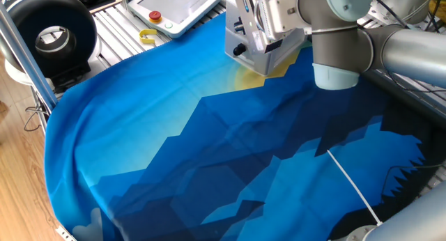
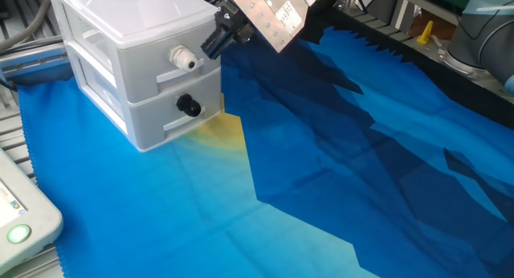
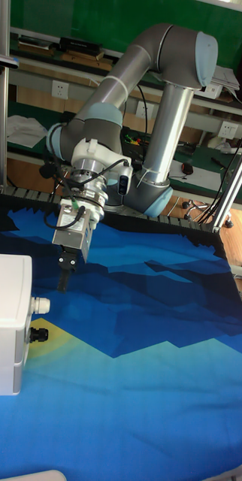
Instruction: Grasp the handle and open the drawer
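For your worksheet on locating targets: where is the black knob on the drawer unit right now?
In the other fixed view, the black knob sits on the lower front of the drawer unit, directly below the white knob, above the yellow cloth patch.

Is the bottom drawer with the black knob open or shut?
Shut. The drawer front with the black knob sits level with the one above, not pulled out.
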You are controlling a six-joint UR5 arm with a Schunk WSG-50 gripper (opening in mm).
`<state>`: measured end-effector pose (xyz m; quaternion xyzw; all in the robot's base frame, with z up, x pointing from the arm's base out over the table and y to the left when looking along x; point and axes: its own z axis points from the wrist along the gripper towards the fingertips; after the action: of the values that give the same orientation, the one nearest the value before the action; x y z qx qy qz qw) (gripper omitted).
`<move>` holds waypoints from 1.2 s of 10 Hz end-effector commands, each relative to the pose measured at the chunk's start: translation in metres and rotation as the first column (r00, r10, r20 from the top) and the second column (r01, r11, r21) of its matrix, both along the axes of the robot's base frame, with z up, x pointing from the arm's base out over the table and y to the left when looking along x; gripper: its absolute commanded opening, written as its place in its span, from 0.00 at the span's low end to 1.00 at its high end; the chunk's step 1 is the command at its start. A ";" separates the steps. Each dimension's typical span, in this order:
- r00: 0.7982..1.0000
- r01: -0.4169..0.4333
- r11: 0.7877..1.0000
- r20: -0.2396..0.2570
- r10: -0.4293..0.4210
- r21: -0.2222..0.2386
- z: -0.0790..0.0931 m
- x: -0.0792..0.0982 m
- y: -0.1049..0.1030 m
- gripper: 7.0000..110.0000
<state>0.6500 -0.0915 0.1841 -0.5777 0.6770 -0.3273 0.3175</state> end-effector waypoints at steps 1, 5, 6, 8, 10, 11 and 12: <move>0.999 0.029 0.999 0.026 -0.030 0.025 0.006 0.001 -0.004 0.00; 0.986 -0.167 0.985 -0.011 0.166 -0.043 -0.001 -0.005 0.016 0.00; 0.985 -0.175 0.983 0.000 0.175 -0.061 0.000 -0.006 0.003 0.00; 0.981 -0.195 0.979 0.006 0.195 -0.066 0.007 -0.002 -0.015 0.00; 0.978 -0.208 0.977 0.000 0.208 -0.054 0.016 0.003 -0.030 0.00; 0.977 -0.211 0.976 -0.002 0.211 -0.058 0.019 0.004 -0.035 0.00; 0.979 -0.205 0.977 -0.006 0.205 -0.050 0.015 0.001 -0.036 0.00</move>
<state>0.6509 -0.1120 0.1933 -0.6533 0.6055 -0.3120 0.3304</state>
